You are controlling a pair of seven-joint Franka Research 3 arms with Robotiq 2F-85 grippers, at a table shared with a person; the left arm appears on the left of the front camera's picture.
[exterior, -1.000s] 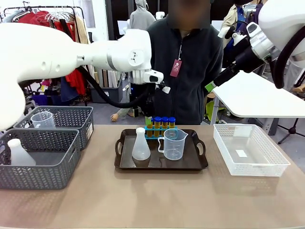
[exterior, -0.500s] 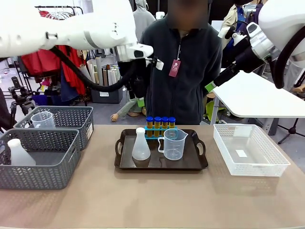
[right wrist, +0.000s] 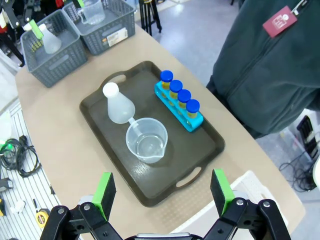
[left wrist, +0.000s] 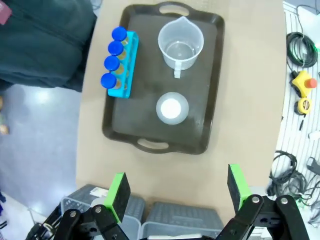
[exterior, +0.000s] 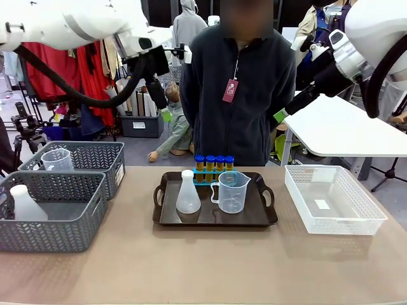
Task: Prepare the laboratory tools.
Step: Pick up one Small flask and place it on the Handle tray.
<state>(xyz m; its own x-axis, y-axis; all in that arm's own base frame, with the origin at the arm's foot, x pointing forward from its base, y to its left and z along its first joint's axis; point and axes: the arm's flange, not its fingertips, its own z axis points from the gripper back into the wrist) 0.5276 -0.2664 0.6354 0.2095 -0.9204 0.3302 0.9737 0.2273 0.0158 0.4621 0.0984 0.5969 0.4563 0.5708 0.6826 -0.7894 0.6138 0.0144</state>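
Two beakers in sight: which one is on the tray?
The beaker beside the flask on the dark tray; the other beaker sits in a grey basket.

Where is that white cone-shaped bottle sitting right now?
In the front view the white flask stands upright on the dark tray, toward its left side, just left of the clear measuring jug and in front of the blue-capped tubes.

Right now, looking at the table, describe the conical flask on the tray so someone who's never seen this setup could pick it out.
Find the dark tray in the middle of the table, between the grey baskets and the white basket. On its left half stands the conical flask, beside the measuring beaker and in front of the test tubes. It is the milky white one with a wide base, a narrow neck and no handle.
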